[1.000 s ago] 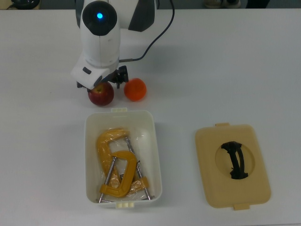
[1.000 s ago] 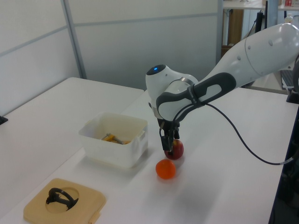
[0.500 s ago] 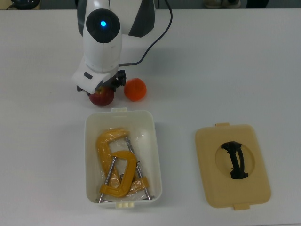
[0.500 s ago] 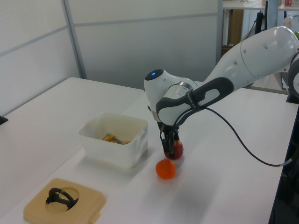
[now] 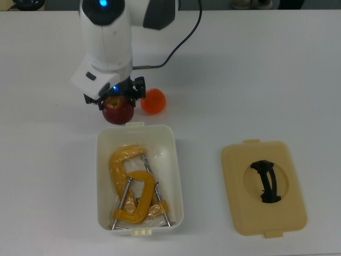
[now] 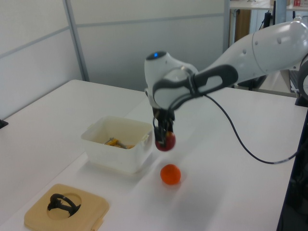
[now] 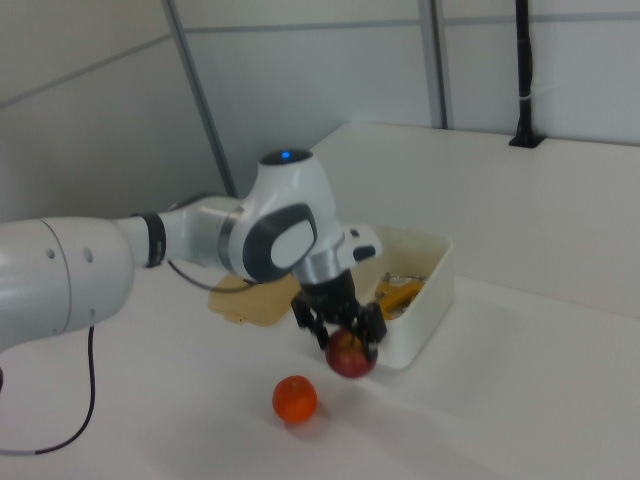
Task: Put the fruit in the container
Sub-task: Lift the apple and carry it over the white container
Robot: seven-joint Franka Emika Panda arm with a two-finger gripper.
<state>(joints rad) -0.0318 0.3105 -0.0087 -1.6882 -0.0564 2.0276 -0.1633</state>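
Observation:
My gripper is shut on the dark red apple and holds it in the air above the table, just beyond the white tub's short side. The orange fruit lies on the table, to the right of the apple in the top view. Inside the tub lie yellow metal clamps.
A flat tan lid with a black handle lies on the table at the top view's right of the tub. The arm's black cable trails over the table behind the fruit.
The gripper has lifted the apple off the table and carried it a little toward the tub. The orange fruit, tub and lid have stayed put.

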